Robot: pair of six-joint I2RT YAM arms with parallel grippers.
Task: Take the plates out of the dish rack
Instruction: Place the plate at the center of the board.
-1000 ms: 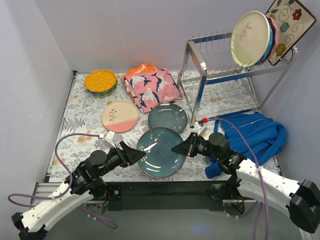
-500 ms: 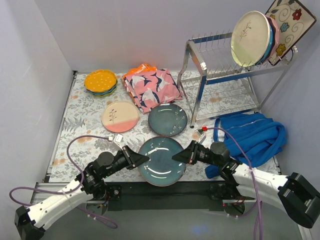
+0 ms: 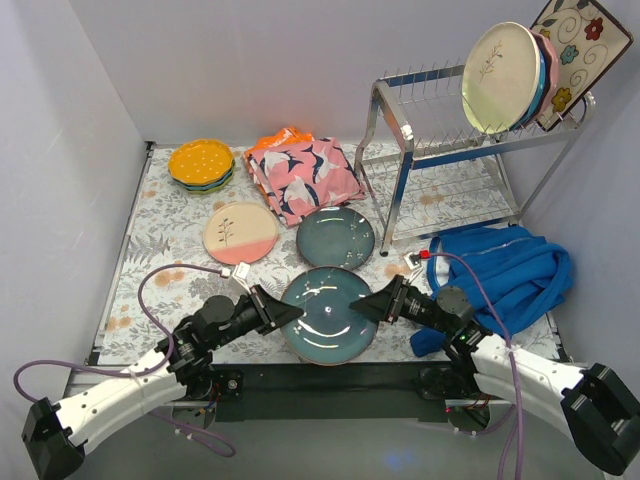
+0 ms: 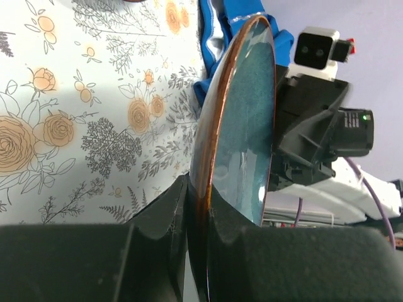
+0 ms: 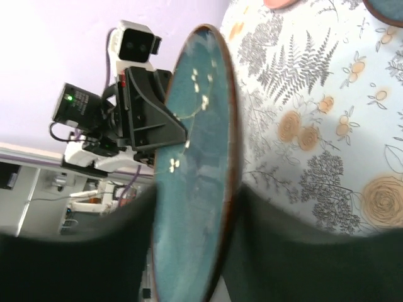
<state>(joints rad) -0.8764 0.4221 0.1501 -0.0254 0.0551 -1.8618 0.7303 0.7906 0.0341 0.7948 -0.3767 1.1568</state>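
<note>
A dark teal plate (image 3: 328, 315) hangs tilted just above the table's near edge, between both arms. My left gripper (image 3: 290, 312) is shut on its left rim; in the left wrist view the brown rim (image 4: 203, 157) is pinched between the fingers of that gripper (image 4: 198, 189). My right gripper (image 3: 360, 308) is open, its fingers (image 5: 264, 233) spread on either side of the plate's (image 5: 189, 189) right rim. The dish rack (image 3: 440, 150) stands at the back right. On its top tier lean a cream plate (image 3: 500, 77), a blue and a pink one behind it, and a square floral plate (image 3: 580, 50).
On the flowered table lie a second teal plate (image 3: 335, 238), a cream-pink plate (image 3: 240, 232) and a stack topped by an orange dotted plate (image 3: 201, 162). A pink bird-print cloth (image 3: 303, 175) lies at the back, and a blue garment (image 3: 505, 275) lies beside the right arm.
My left gripper, open a second ago, has closed on the teal plate's left rim. My right gripper's fingers have just spread apart from the right rim. The plate has hardly moved.
</note>
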